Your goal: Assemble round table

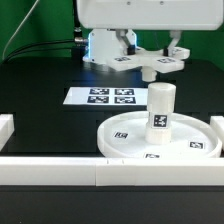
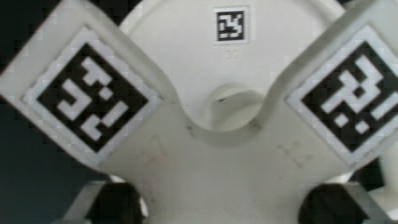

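The large rimmed round disc [image 1: 160, 140] lies at the front of the black table. The short thick cylinder leg [image 1: 161, 112] stands upright on its middle. The cross-shaped base [image 1: 152, 63] is held in the air, just above and behind the leg. My gripper [image 1: 172, 50] is on it from above. In the wrist view the base [image 2: 214, 140] fills the picture, with two tagged arms spreading out and the leg showing in the gap between them. My gripper [image 2: 222, 205] has the middle of the base between its dark fingers [image 2: 121, 205], which press against it on both sides.
The marker board [image 1: 110, 97] lies flat in the middle of the table. Long white border bars run along the front edge [image 1: 100, 172] and the exterior view's left side [image 1: 6, 130]. The robot's white foot [image 1: 105, 45] stands at the back.
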### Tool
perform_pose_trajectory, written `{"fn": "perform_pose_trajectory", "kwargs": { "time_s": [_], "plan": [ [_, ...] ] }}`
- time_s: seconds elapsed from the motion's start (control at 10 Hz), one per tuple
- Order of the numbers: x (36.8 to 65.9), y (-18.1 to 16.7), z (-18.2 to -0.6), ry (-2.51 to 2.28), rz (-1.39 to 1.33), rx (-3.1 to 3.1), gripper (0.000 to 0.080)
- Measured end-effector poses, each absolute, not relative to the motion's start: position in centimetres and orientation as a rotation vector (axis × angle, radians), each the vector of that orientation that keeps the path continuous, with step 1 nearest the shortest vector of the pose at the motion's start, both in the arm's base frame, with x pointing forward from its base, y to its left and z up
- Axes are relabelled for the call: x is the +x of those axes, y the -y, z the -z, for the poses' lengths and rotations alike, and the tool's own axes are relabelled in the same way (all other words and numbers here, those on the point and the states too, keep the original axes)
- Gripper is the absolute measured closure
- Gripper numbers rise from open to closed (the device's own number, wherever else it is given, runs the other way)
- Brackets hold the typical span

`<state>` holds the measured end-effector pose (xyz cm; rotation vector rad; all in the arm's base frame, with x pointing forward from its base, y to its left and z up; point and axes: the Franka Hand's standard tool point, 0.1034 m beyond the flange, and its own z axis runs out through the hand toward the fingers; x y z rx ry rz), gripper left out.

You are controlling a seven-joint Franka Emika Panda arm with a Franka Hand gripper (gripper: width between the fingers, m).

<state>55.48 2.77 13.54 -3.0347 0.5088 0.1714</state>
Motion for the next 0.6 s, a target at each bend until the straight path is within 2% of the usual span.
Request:
{"fn": "perform_pose_trajectory", "kwargs": {
  "time_s": [0.6],
  "plan": [
    [55.7,-4.4,-12.9,-0.489,-0.170,-3.040,0.0361]
  ]
}}
